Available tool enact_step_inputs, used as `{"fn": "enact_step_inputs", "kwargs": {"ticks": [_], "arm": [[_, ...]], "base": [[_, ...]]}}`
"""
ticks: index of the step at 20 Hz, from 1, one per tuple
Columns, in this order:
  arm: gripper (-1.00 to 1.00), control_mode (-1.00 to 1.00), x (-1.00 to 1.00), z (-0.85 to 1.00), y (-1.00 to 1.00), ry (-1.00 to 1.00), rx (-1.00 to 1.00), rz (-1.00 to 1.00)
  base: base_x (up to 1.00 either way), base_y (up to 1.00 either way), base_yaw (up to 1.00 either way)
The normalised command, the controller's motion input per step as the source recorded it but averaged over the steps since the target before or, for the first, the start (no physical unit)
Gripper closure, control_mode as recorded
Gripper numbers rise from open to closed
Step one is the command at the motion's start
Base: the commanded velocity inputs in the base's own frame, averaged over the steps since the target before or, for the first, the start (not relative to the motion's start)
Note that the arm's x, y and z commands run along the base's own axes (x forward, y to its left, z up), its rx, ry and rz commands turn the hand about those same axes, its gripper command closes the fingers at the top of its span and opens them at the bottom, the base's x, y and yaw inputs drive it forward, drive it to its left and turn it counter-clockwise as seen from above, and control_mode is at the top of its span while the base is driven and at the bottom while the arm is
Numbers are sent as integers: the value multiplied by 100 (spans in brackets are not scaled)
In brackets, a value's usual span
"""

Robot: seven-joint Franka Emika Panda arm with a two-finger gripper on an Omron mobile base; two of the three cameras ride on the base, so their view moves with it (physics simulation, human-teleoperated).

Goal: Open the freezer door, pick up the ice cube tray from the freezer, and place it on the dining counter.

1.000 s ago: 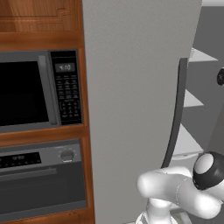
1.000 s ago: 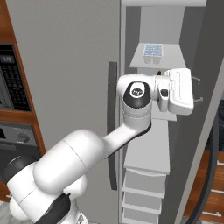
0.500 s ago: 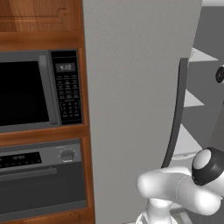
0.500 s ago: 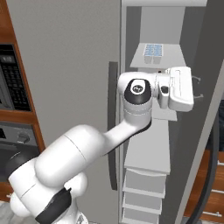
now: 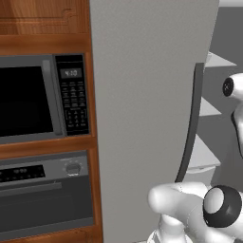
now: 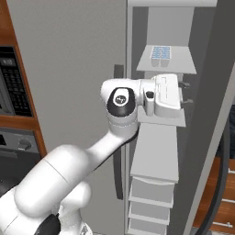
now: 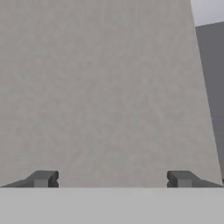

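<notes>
The freezer [image 6: 156, 151] stands open, its shelves showing. Its freezer door [image 6: 209, 114] is swung out on the right, with a curved dark handle [image 6: 223, 183]. On the upper shelf lies the pale blue-white ice cube tray [image 6: 160, 52]. My gripper [image 6: 186, 93] sits one shelf level lower, pointing right toward the door side and apart from the tray. In the hand view the gripper [image 7: 112, 179] is open wide with nothing between its fingertips [image 7: 43, 178], facing a flat grey panel [image 7: 100, 87]. The dining counter is out of view.
Left of the open compartment is a closed grey door [image 5: 142, 118] with a curved dark handle [image 5: 190, 128]. Further left, a wooden cabinet holds a microwave [image 5: 33, 99] and an oven [image 5: 42, 190]. Drawers [image 6: 149, 202] fill the freezer's lower part.
The hand has drawn back a little to the left, and the elbow has sunk lower. The tray and the door have not moved.
</notes>
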Motion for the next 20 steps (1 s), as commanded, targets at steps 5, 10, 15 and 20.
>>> {"fn": "enact_step_inputs", "kwargs": {"ticks": [5,10,15,20], "arm": [[-100,-100,-43,1,67,13,1,13],[-100,-100,-44,5,59,14,4,15],[-100,-100,-41,1,62,13,5,16],[-100,-100,-30,6,56,10,10,16]], "base": [[0,0,0],[0,0,0],[0,0,0],[0,0,0]]}}
